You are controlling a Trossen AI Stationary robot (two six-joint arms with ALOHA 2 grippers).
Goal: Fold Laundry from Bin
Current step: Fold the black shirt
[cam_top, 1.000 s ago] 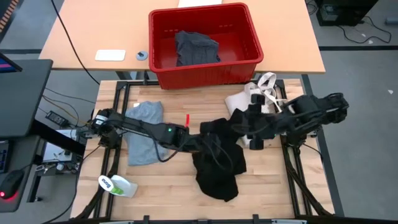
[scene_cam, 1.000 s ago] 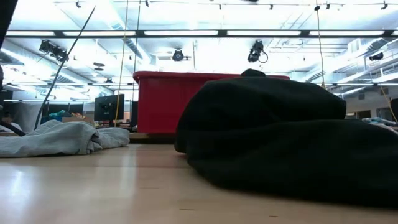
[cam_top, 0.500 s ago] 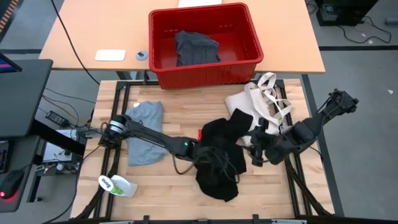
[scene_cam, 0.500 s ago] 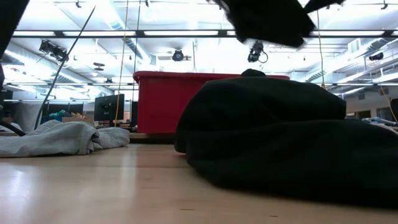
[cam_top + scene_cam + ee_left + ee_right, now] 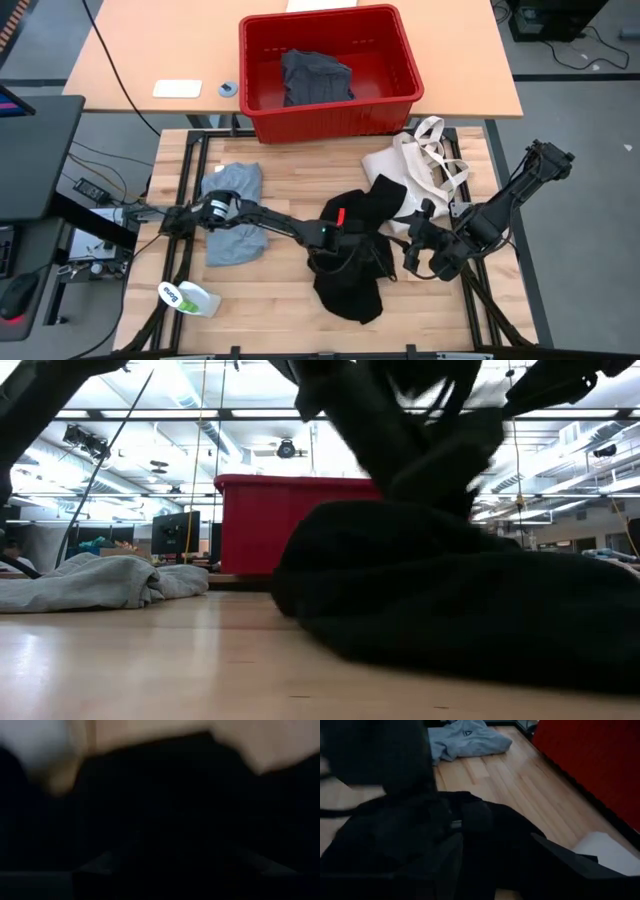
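Observation:
The laundry's black garment (image 5: 350,285) lies heaped on the wooden table's middle (image 5: 450,610). My left gripper (image 5: 345,245) comes in from the left and hangs low over the heap's top (image 5: 430,470); its fingers show faintly apart in the left wrist view. My right gripper (image 5: 418,255) stands open at the heap's right side, and the cloth (image 5: 395,830) lies ahead of its fingers (image 5: 455,855). A light grey T-shirt (image 5: 232,215) lies flat at the left. The red bin (image 5: 330,108) at the far side holds a dark grey garment (image 5: 315,78). My left gripper slants down from the table's left at the top of the black heap. It is dark against dark cloth, and I cannot tell whether its fingers touch the cloth. My right gripper touches nothing that shows.
A cream tote bag (image 5: 400,160) with loop handles lies at the far right, partly under the black garment. A white and green bottle (image 5: 188,298) lies at the near left corner. Bare wood shows between the T-shirt and the black heap.
Both arms have come down. My left gripper has sunk toward the black heap, shifting a little to the right. My right gripper has swung from above the heap toward the table's near edge, dropped lower and rolled.

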